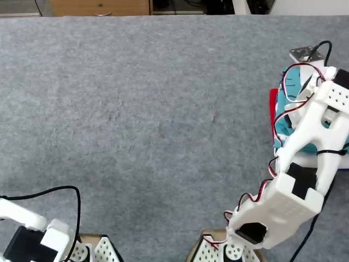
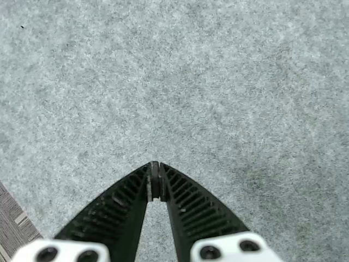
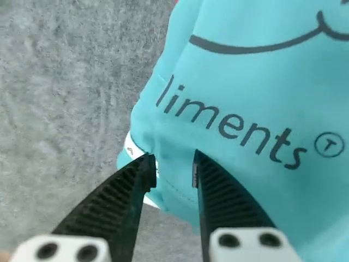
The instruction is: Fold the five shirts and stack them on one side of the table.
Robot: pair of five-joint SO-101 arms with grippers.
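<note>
Turquoise soft shirt (image 3: 262,82) under ribbed right fingers (image 3: 125,188), apart; left fingers (image 2: 125,204) together over grey felt (image 2: 218,82).

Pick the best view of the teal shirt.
The right wrist view: the teal shirt lies close up, its edge at the right gripper. In the high view the right arm covers much of it. The left wrist view faces grey table.

Grey felt table (image 1: 136,109) is carrying a stack (image 1: 279,131) of shirts.
The stack is lying flat against the table's right edge, a teal shirt (image 1: 292,82) sitting on top and a red shirt (image 1: 272,106) peeking out beneath it on the side facing the middle.
</note>
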